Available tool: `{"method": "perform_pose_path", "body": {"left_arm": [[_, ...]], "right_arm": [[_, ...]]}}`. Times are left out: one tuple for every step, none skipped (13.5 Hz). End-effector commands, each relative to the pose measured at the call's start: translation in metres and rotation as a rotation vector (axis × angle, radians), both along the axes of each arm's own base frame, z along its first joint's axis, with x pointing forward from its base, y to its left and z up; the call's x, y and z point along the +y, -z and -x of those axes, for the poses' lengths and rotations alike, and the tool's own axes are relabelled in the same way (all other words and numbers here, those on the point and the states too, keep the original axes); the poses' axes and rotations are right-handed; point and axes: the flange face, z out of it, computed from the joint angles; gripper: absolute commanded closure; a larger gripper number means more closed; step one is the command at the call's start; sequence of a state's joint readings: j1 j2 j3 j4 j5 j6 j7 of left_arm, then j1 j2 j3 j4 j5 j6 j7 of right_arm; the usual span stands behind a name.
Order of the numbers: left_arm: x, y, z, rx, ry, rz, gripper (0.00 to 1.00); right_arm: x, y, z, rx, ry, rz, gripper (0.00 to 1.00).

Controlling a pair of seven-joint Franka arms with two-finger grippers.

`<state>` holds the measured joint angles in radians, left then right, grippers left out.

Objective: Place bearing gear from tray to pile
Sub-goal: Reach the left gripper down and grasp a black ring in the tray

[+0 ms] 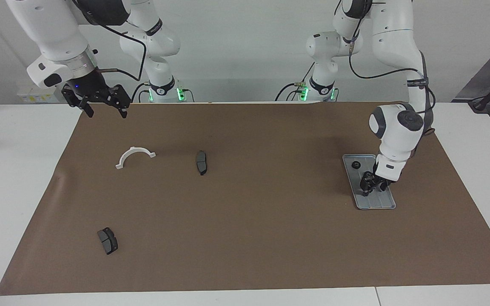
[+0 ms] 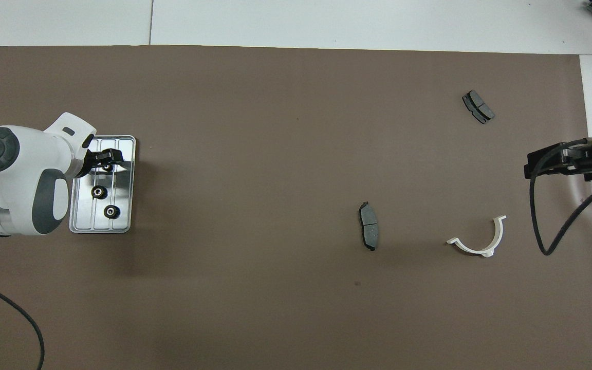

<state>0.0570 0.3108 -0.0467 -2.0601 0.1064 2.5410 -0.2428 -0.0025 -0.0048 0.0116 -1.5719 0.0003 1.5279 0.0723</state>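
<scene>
The silver-grey tray (image 1: 382,202) lies on the brown mat at the left arm's end; it also shows in the overhead view (image 2: 123,148). Three small black bearing gears sit in it: one (image 2: 111,210) nearest the robots, also seen in the facing view (image 1: 356,165), one (image 2: 99,191) in the middle, and one (image 2: 107,167) farthest. My left gripper (image 1: 372,185) is down in the tray at that farthest gear (image 2: 107,160). The pile lies at the right arm's end: a white bracket (image 1: 134,154), a brake pad (image 1: 201,162) and a second pad (image 1: 107,240). My right gripper (image 1: 100,108) waits open, raised over the mat's edge.
The brown mat (image 1: 249,221) covers most of the white table. The overhead view shows the bracket (image 2: 481,241), the nearer pad (image 2: 368,226) and the farther pad (image 2: 478,107), with the right gripper (image 2: 553,162) and its hanging cable above the mat's edge beside them.
</scene>
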Motion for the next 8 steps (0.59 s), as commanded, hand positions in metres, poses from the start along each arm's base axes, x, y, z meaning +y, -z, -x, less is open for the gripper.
{"method": "perform_pose_path", "body": {"left_arm": [[-0.0018,-0.0021,-0.0011,-0.004,-0.01,-0.013,0.48],[-0.0028,-0.0012,-0.001,-0.002,-0.011,-0.013,0.55],[-0.0019,-0.0012,-0.001,-0.002,-0.012,-0.013,0.58],[-0.0018,-0.002,-0.001,-0.002,-0.012,-0.013,0.59],[-0.0017,-0.0015,-0.0005,0.002,-0.014,-0.013,0.63],[-0.0026,-0.0009,0.0,0.008,-0.011,-0.014,0.66],[-0.0016,-0.0013,-0.0003,0.009,-0.013,-0.014,0.73],[-0.0016,-0.0014,-0.0003,0.009,-0.012,-0.015,0.82]], "right_arm": [[-0.0001,-0.0014,0.0089,0.01,-0.017,-0.022,0.0],[-0.0001,-0.0014,0.0089,0.01,-0.017,-0.022,0.0],[-0.0001,-0.0014,0.0089,0.01,-0.017,-0.022,0.0],[-0.0001,-0.0014,0.0089,0.01,-0.017,-0.022,0.0],[-0.0017,-0.0014,0.0089,0.01,-0.014,-0.022,0.0],[-0.0017,-0.0014,0.0089,0.01,-0.014,-0.022,0.0],[-0.0001,-0.0014,0.0089,0.01,-0.017,-0.022,0.0],[0.0008,-0.0014,0.0089,0.01,-0.019,-0.022,0.0]]}}
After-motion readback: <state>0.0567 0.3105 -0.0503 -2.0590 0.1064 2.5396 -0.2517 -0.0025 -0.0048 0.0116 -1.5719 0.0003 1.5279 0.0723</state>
